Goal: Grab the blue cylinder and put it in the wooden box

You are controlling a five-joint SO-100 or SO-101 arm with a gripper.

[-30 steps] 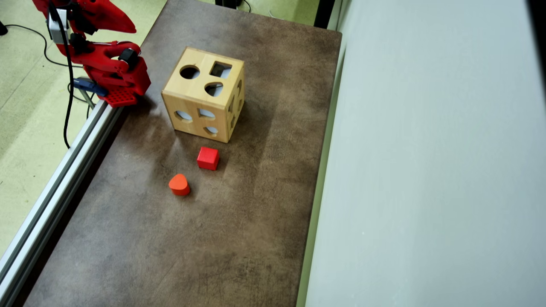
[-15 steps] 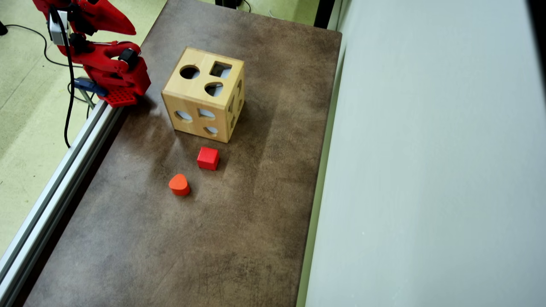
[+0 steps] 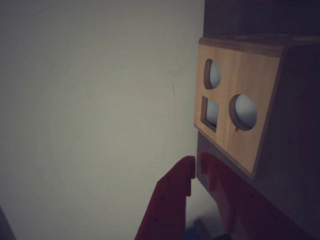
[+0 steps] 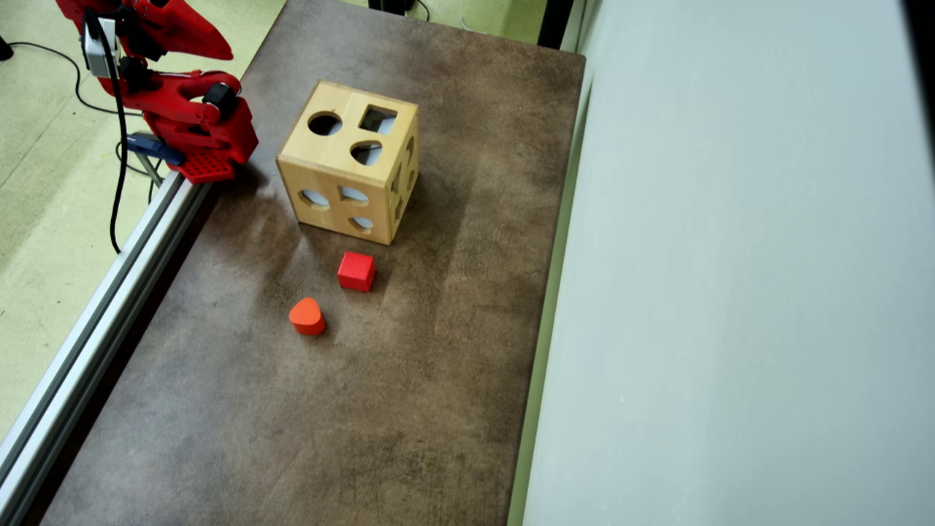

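Near the far left corner of the brown worktop (image 4: pixel 409 409), the red arm sits folded, its upper part cut off by the overhead view's edge. The claw (image 3: pixel 196 169) shows in the overhead view and in the dim wrist view, its two red fingertips nearly touching, a narrow slit between them and nothing held. The blue cylinder cannot be seen on the worktop in either view; whether it lies inside the wooden box (image 4: pixel 349 161) cannot be told. Nothing has moved since the earlier overhead frames. That box is a light-wood cube with round, square and rounded cut-outs, standing toward the worktop's far end. Closer to the near edge lie a red cube (image 4: pixel 356 271) and, well apart from the box, an orange rounded-triangle block (image 4: pixel 307 315), both smooth and matte.
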